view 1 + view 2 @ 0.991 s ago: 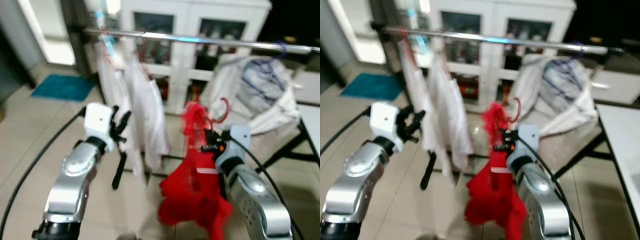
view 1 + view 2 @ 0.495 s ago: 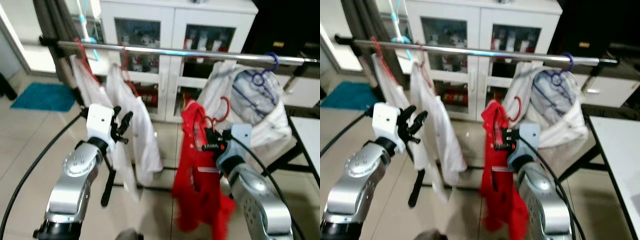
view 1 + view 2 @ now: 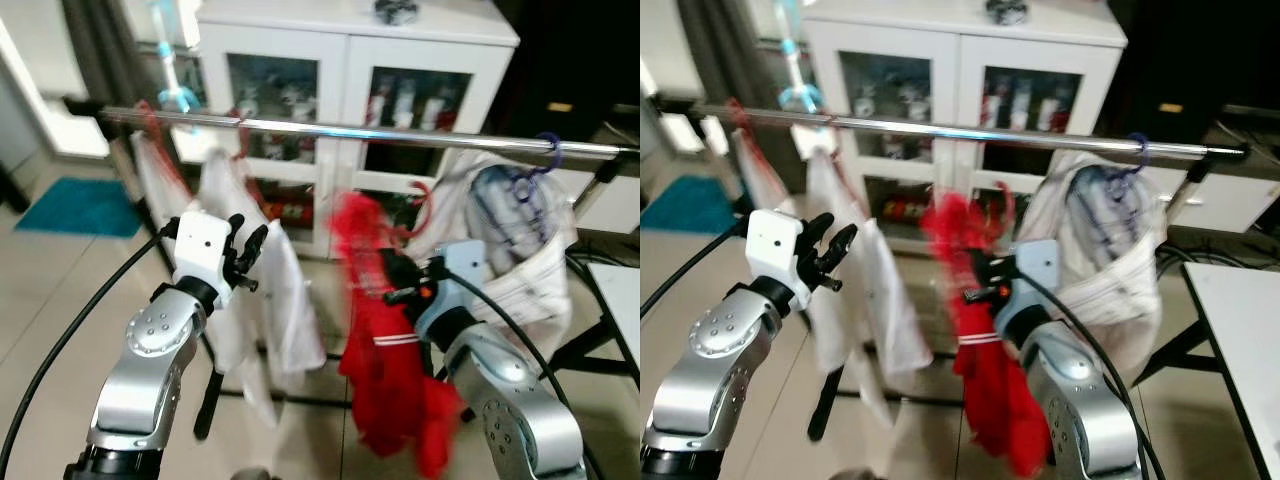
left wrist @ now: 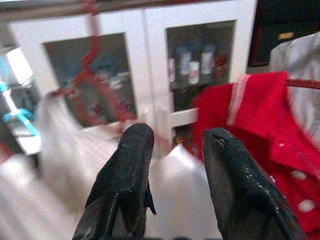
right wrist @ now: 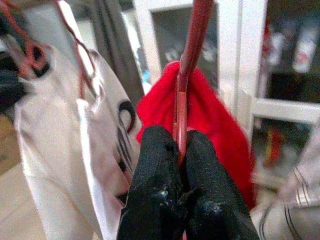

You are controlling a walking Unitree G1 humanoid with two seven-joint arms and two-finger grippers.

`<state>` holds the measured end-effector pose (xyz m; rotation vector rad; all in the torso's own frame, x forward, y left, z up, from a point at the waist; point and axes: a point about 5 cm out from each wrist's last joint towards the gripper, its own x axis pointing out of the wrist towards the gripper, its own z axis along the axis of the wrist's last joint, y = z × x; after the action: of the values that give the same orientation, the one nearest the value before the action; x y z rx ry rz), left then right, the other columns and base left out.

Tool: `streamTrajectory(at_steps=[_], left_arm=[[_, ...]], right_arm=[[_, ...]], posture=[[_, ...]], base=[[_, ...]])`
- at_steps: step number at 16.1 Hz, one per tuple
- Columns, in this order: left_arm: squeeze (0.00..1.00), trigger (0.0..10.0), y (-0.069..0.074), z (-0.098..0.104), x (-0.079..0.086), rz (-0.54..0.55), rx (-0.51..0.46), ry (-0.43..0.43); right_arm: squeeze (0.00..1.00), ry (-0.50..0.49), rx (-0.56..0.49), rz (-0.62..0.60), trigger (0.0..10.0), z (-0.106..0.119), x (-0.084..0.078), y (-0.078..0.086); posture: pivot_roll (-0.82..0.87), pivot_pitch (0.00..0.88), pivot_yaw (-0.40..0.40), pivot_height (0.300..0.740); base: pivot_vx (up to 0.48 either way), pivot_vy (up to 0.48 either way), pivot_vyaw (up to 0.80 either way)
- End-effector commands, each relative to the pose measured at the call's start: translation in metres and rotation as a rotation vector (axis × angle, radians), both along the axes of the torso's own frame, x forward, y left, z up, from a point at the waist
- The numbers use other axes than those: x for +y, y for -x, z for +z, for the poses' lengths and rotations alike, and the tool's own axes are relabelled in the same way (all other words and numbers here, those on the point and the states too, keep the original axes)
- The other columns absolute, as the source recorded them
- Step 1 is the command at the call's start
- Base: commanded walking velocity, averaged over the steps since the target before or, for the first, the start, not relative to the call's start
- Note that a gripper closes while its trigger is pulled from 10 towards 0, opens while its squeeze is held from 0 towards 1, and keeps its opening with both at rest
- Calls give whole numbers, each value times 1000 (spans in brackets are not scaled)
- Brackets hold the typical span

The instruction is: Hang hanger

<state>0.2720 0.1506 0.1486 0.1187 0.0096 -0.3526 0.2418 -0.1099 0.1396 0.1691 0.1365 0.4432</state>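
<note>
A red shirt (image 3: 385,370) hangs on a red hanger (image 5: 192,50), and my right gripper (image 5: 179,150) is shut on the hanger's stem. The hanger's hook (image 3: 425,195) is a little below the silver rail (image 3: 400,133), near its middle. The shirt is blurred and swings toward the left. My left gripper (image 3: 245,255) is raised and open, holding nothing, in front of a white shirt (image 3: 255,300) that hangs on a red hanger at the rail's left part.
A striped white garment (image 3: 510,230) hangs on a purple hanger at the rail's right end. A white glass-door cabinet (image 3: 340,60) stands behind the rail. A blue mat (image 3: 70,205) lies on the floor at left, and a white table (image 3: 1240,320) is at right.
The view has shifted as I moved. My right gripper has lifted the red hanger closer to the rail, and the shirt has swung left. The left gripper stays open.
</note>
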Motion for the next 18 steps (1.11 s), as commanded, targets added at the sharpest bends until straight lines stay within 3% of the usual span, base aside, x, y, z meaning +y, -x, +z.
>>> streamTrajectory(at_steps=[1, 3, 4, 9, 12, 14, 18], left_arm=[[0, 10000, 3, 2, -8, -34, -7, 6], [0, 10000, 11, 6, -12, -102, -15, 26], [0, 10000, 16, 6, -14, -164, -4, -5], [0, 10000, 33, 7, -9, -387, 28, -79], [0, 10000, 36, 12, 0, -472, 43, -120], [0, 10000, 33, 15, 6, -483, 49, -133], [0, 10000, 31, 19, 11, -499, 48, -146]], right_arm=[[0, 3, -35, 10, 10000, 10, -3, 1], [0, 1, -100, -4, 10000, 29, -1, -2], [0, -6, -137, -2, 10000, 40, -1, -3], [0, 52, -135, -1, 10000, 51, 6, -13], [0, 41, -59, -39, 10000, 45, 11, -30], [0, 75, -6, -74, 10000, 39, 11, -50], [0, 130, -2, -75, 10000, 45, 16, -88]], posture=[[61, 47, -8, 740], [64, 53, -6, 740], [67, 59, -4, 740], [73, 66, -5, 740], [76, 62, 7, 740], [81, 60, 9, 740], [89, 59, 10, 740]], base=[[345, 0, 0], [0, 0, 0], [0, 0, 0], [0, 0, 0], [0, 0, 0], [0, 0, 0], [0, 0, 0]])
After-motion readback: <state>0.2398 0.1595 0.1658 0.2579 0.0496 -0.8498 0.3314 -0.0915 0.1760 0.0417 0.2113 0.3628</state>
